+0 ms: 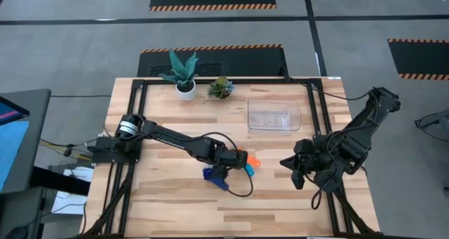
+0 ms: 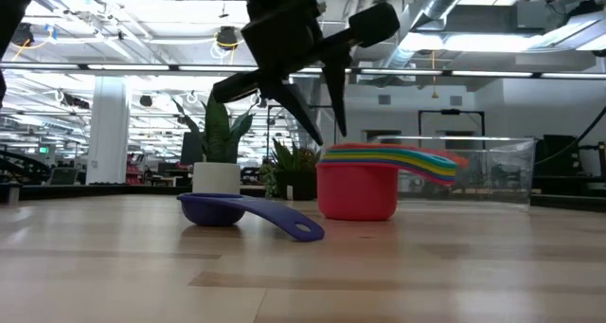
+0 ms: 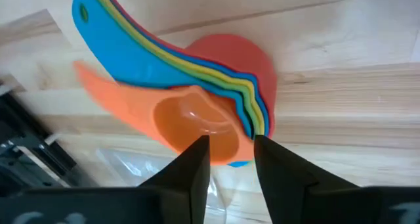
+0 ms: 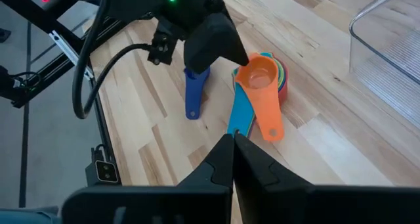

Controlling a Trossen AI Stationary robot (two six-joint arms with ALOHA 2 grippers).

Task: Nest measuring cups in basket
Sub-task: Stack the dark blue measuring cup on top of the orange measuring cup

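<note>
- Evidently, your left gripper (image 3: 231, 152) stood just above the small orange plastic measuring cup (image 3: 197, 122), fingers parted and gripping nothing; I judged the cup set there to nest.
- That cup topped the nested stack of coloured plastic measuring cups (image 4: 268, 76), which stood on the table, well apart from the clear rectangular plastic basket (image 1: 273, 116).
- A dark blue plastic scoop (image 2: 248, 212) lay alone beside the stack.
- Your right gripper (image 4: 233, 152) waited aside, fingers pressed together, empty.
</note>
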